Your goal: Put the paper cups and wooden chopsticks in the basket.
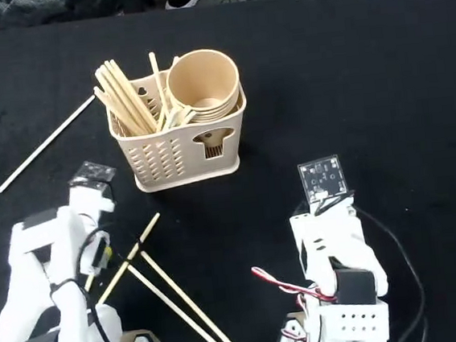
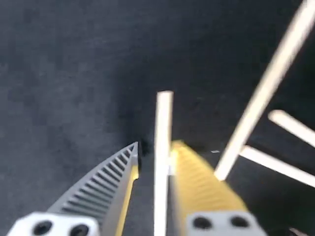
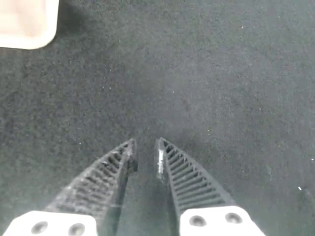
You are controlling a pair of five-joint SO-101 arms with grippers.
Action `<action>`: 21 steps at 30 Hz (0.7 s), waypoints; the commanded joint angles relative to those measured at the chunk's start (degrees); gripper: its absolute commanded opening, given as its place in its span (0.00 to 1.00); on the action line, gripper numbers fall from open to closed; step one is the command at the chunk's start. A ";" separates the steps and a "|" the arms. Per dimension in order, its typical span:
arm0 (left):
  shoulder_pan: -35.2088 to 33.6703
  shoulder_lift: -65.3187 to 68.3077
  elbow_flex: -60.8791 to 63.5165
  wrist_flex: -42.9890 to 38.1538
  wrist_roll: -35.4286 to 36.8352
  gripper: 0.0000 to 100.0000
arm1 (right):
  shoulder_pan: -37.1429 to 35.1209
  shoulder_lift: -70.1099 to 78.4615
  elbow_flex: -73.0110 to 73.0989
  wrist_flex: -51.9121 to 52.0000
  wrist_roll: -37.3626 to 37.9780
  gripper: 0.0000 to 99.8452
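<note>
Five wooden chopsticks are sitting outside the basket [image 1: 170,156] right now, and the rest are standing inside it. A bundle of chopsticks [image 1: 122,96] is leaning up out of the basket's left part. The nested paper cups [image 1: 203,80] are standing upright in its right part, mouths up.

Out to the left of the basket, a lone chopstick [image 1: 48,144] is lying slantwise on the black bench [image 1: 365,85], well apart from everything else.

Closer to the arms, an angled chopstick [image 1: 145,234] is running between the fingers of the left end effector [image 2: 156,145]. It is lying against the yellow finger [image 2: 197,177], while a dark gap is showing between it and the grey finger [image 2: 113,172]. So the jaws are sitting narrowly apart around the stick rather than clamped on it.

Near that, a pair of long chopsticks [image 1: 194,306] is lying side by side, their far ends coming up close to another, loose slanting one and their length running toward the near edge between the two arms.

The right end effector [image 3: 146,147] is hanging low over bare bench. Its fingers are sitting nearly together with a slim gap and gripping nothing. A corner of the basket is showing beyond it.
</note>
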 commanded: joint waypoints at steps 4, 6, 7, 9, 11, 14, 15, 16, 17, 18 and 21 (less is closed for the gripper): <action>1.54 -0.70 -0.75 -1.58 -0.09 0.03 | -0.44 -4.35 -0.66 -1.23 0.62 0.08; 1.54 -1.76 -1.98 0.00 0.00 0.03 | -0.44 -4.35 -0.66 -1.14 0.62 0.08; 1.45 -2.90 -3.03 1.93 0.00 0.03 | -0.44 -4.35 -0.66 -1.14 0.62 0.08; 1.54 -6.77 -5.76 7.74 0.09 0.03 | -0.44 -4.35 -0.66 -1.14 0.62 0.08; 1.54 -12.92 -9.36 14.15 0.18 0.03 | -0.44 -4.35 -0.66 -1.14 0.62 0.08; 1.54 -26.20 -14.99 23.47 0.18 0.03 | -0.44 -4.35 -0.66 -1.14 0.62 0.08; 1.54 -31.65 -16.92 25.76 0.18 0.03 | -0.44 -4.35 -0.66 -1.14 0.62 0.08; 1.54 -37.36 -18.95 27.08 0.79 0.03 | -0.44 -4.35 -0.66 -1.14 0.62 0.08; 1.54 -43.08 -20.79 27.34 2.11 0.03 | -0.44 -4.35 -0.66 -1.14 0.62 0.08; 1.63 -49.14 -22.55 26.99 4.22 0.03 | -0.44 -4.35 -0.66 -1.14 0.62 0.08; 2.42 -66.99 -24.57 15.74 13.54 0.03 | -0.44 -4.35 -0.66 -1.23 0.62 0.08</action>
